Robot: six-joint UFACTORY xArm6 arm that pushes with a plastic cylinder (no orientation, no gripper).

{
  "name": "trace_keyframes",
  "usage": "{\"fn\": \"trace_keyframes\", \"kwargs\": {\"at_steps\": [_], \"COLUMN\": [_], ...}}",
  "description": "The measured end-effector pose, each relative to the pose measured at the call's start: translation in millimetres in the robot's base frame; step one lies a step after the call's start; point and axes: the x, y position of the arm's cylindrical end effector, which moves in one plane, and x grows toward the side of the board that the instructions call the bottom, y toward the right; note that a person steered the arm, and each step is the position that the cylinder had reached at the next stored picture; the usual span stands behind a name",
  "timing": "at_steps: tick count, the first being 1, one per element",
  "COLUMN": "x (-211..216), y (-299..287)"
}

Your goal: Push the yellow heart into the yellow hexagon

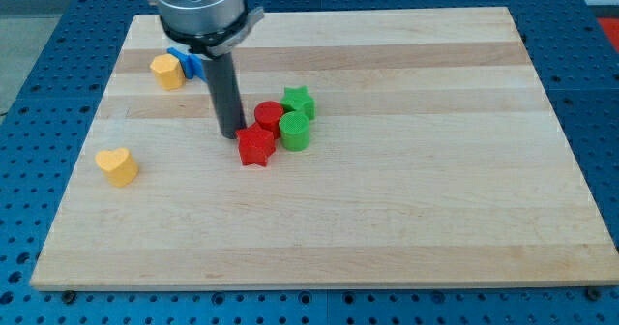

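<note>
Dark rod, my tip [231,134] beside red star [255,146], smooth yellow heart [117,166] and yellow hexagon [167,72] well apart on wood board [406,219]

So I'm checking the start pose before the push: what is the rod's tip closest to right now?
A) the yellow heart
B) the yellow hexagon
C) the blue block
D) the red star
D: my tip sits just to the view's left of the red star, far from the yellow heart and the yellow hexagon.
</note>
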Motion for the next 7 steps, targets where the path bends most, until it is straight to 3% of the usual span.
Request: {"fn": "trace_keyframes", "kwargs": {"at_steps": [2, 3, 4, 7], "x": [7, 68, 109, 64], "y": [-131, -169, -165, -87]}}
